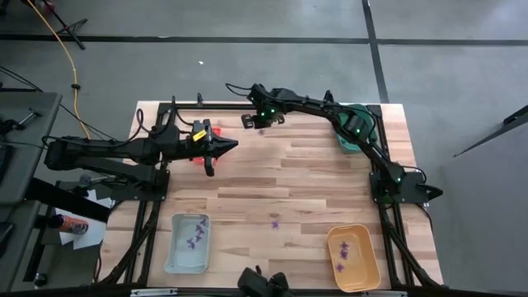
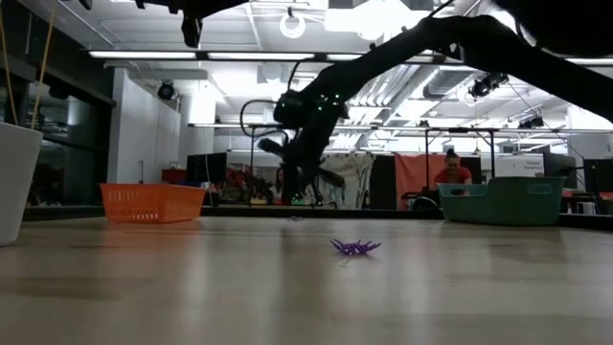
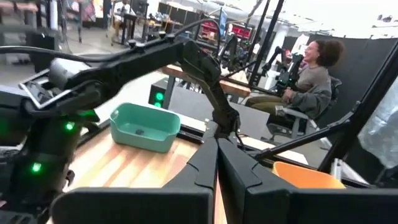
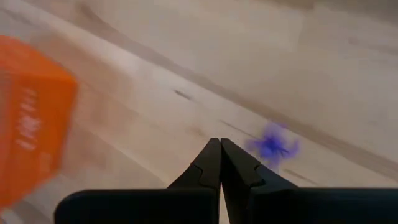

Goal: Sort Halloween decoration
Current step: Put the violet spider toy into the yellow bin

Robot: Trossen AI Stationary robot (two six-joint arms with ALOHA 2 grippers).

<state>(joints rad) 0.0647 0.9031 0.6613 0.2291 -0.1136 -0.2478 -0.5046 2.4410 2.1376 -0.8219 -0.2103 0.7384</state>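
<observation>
From above, the left arm reaches in from the table's left edge, its left gripper (image 1: 229, 147) clenched and empty, pointing right with the red tray (image 1: 216, 129) showing beneath it. The right arm bends from the right edge across the far side of the table, and the right gripper (image 1: 262, 124) hangs near the far edge with a purple decoration (image 1: 262, 130) just beside it. Another purple piece (image 1: 275, 221) lies alone on the wood between the pale blue tray (image 1: 173, 247) and the orange tray (image 1: 373, 264); both trays hold purple pieces.

At table height, a purple piece (image 2: 355, 247) sits on the wood mid-table, well in front of the right gripper (image 2: 299, 196) hanging farther back.

The left wrist camera shows closed fingers (image 3: 205, 163), with the green tray (image 3: 144, 127) beyond.

The right wrist camera shows closed, empty fingers (image 4: 210, 163) above a blurred purple piece (image 4: 273, 145) just beside their tips.
</observation>
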